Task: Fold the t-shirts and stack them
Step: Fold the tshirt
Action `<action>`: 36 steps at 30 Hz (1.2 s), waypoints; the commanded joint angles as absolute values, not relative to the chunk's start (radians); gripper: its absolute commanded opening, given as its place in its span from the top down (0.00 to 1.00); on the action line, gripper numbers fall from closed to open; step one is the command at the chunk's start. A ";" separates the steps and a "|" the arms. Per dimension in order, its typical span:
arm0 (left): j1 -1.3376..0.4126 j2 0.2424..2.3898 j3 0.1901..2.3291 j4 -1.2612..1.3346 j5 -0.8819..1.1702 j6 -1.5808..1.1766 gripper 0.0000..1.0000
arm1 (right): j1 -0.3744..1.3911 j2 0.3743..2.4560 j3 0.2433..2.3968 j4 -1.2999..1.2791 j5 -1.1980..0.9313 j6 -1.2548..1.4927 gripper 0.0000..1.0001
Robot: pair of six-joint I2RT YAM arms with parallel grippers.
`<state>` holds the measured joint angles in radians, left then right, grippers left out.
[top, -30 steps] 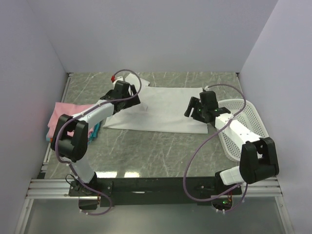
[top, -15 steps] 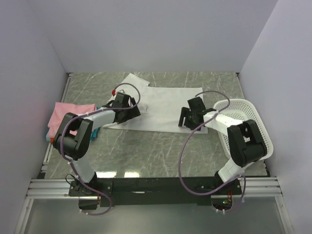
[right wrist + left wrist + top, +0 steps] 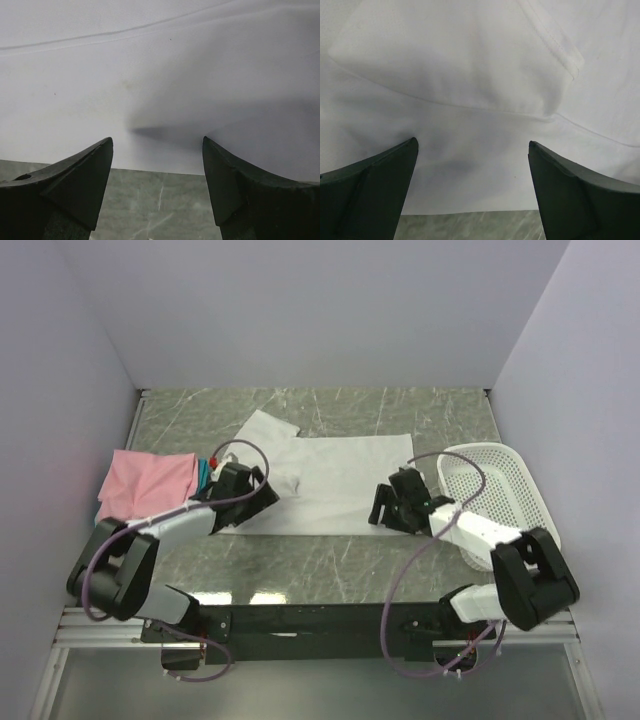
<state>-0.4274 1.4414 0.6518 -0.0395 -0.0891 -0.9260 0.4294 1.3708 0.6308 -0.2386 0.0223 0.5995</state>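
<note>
A white t-shirt [image 3: 335, 480] lies spread flat in the middle of the marble table, one sleeve [image 3: 262, 426] sticking out at the back left. My left gripper [image 3: 262, 502] is open and low over its near left hem [image 3: 470, 195]. My right gripper [image 3: 383, 512] is open and low over its near right hem [image 3: 165, 160]. Nothing is held between either pair of fingers. A pink t-shirt [image 3: 148, 480] lies folded on a stack at the left, with teal cloth [image 3: 204, 472] showing at its right edge.
A white perforated basket [image 3: 495, 490] stands at the right, close to my right arm. Bare marble table [image 3: 330, 560] runs between the shirt's near hem and the arm bases. Grey walls close in the left, back and right.
Both grippers have moved toward the near edge of the table and dropped to the white shirt's near hem. The shirt's left sleeve now lies uncovered.
</note>
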 commanded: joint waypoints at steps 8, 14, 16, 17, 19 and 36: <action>-0.584 1.135 0.405 -0.304 -0.170 -1.222 0.01 | 0.552 1.001 0.365 -0.393 0.031 0.779 0.17; -0.658 1.016 0.356 -0.434 -0.225 -1.353 0.00 | 0.604 0.800 0.285 -0.469 0.014 0.877 0.11; -0.686 0.990 0.338 -0.443 -0.210 -1.377 0.00 | 0.609 0.760 0.261 -0.476 0.009 0.909 0.10; -0.696 0.982 0.324 -0.460 -0.209 -1.414 0.00 | 0.611 0.734 0.255 -0.486 0.009 0.919 0.10; -0.730 0.967 0.316 -0.486 -0.216 -1.448 0.00 | 0.611 0.713 0.241 -0.502 0.006 0.934 0.09; -0.825 0.917 0.411 -0.749 -0.337 -1.605 0.00 | 0.630 0.614 0.262 -0.610 0.020 0.982 0.07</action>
<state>-0.8196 0.9119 0.4152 -0.5880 -0.2817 -1.5852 0.6205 0.6212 0.2497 -0.4706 -0.0082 0.9749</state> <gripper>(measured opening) 0.994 0.929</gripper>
